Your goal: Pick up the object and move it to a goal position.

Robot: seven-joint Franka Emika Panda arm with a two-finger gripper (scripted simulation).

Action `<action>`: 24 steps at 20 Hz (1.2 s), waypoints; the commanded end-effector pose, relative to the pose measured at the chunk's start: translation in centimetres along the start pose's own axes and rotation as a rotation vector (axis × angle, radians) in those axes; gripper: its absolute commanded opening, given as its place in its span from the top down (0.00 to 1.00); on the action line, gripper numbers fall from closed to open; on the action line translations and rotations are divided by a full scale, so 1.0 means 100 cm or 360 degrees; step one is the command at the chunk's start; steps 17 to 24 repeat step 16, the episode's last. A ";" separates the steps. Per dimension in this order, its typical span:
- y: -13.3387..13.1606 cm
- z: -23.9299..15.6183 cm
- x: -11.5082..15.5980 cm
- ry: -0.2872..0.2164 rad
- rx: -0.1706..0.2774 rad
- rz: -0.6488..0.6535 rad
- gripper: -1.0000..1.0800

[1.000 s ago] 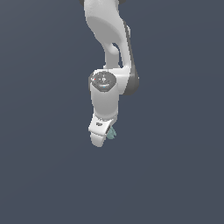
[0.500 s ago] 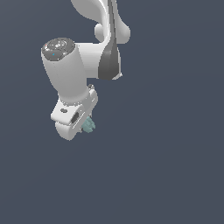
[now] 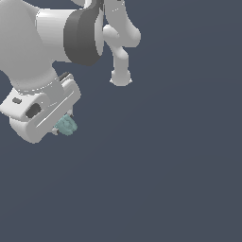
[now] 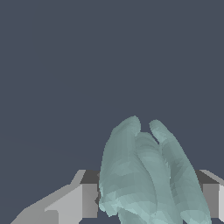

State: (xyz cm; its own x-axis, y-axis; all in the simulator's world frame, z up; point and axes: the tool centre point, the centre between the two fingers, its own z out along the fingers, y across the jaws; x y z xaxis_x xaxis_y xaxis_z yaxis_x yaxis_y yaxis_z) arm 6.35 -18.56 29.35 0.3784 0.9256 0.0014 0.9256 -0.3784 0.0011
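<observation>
The object [image 3: 66, 125] is a small pale teal-green lumpy blob. It sits between the fingers of my white gripper [image 3: 63, 126] at the exterior view's left, below the big white hand. The gripper is shut on it and holds it in the air. In the wrist view the object [image 4: 146, 175] fills the lower middle, with a grey finger [image 4: 87, 199] on one side and another finger [image 4: 211, 199] on the other, both pressed against it. Most of the fingers are hidden behind the hand in the exterior view.
The white and dark grey arm links [image 3: 80, 33] fill the upper left of the exterior view, with the arm's base [image 3: 121, 75] further back. Everything else is a plain dark blue-grey ground.
The arm with the held object has come much closer to the exterior camera and moved toward that view's left. The hand looks larger now. The object stays in the grip.
</observation>
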 end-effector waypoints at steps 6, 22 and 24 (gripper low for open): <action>0.016 -0.028 -0.024 -0.0001 0.0002 -0.0001 1.00; 0.023 -0.039 -0.033 -0.0002 0.0002 -0.0001 1.00; 0.023 -0.039 -0.033 -0.0002 0.0002 -0.0001 1.00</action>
